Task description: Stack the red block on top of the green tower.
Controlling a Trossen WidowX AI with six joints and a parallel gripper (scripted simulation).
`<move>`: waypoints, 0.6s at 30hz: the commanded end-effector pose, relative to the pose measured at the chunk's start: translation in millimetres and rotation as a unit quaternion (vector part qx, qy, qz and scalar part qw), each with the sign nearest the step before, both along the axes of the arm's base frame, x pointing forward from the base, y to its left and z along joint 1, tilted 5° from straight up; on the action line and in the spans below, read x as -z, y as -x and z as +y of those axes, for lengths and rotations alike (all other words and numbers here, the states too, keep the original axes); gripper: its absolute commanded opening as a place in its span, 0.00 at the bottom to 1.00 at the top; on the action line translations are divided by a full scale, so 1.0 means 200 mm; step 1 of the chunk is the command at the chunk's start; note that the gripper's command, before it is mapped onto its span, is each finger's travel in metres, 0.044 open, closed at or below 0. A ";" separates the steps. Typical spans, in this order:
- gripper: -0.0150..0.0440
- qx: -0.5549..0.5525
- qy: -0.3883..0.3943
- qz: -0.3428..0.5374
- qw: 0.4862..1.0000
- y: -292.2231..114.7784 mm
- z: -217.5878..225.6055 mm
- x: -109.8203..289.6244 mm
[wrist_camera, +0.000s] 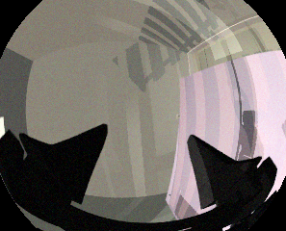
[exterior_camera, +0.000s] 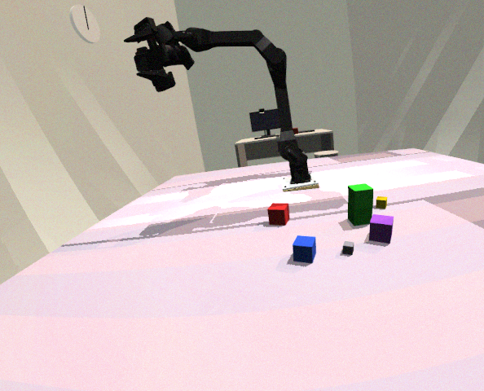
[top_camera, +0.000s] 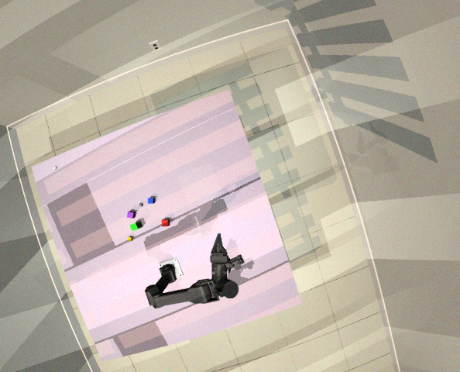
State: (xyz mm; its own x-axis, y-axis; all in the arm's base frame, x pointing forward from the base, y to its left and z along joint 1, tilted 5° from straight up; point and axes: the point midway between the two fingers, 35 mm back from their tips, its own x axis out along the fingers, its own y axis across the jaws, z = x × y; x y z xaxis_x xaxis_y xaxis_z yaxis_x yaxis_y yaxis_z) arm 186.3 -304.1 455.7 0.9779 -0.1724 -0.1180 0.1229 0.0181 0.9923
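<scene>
gripper (exterior_camera: 143, 54) raised high, fingers spread wide, empty | red block (exterior_camera: 278, 213) stood apart from green tower (exterior_camera: 359, 204) | yellow cube (exterior_camera: 381, 202), purple cube (exterior_camera: 380, 228) crowded tower | blue cube (exterior_camera: 304, 248), grey cube (exterior_camera: 348, 248) nearby

The arm (exterior_camera: 271, 54) is showing up matte black from end to end, its links looking like rounded tubes joined by chunky cylindrical joints. It is standing on a small pale, square base plate (exterior_camera: 314, 185), which is showing dark specks along one edge (top_camera: 178, 267) in the top view. At the far end the gripper (exterior_camera: 149, 54) is appearing as a blocky black cluster of housings. In the wrist view its two fingers are reading as dark, pointed wedges, tapering to sharp tips, with a black curved bar running beneath them.
</scene>
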 end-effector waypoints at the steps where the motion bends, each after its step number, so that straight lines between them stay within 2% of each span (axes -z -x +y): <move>1: 0.98 0.000 0.000 0.001 1.000 -0.01 0.00 0.00; 2: 1.00 -0.002 0.000 0.005 1.000 -0.02 0.00 0.02; 9: 1.00 -0.027 0.009 0.066 0.997 -0.25 0.08 0.23; 18: 1.00 -0.080 0.040 0.166 0.982 -0.49 0.28 0.52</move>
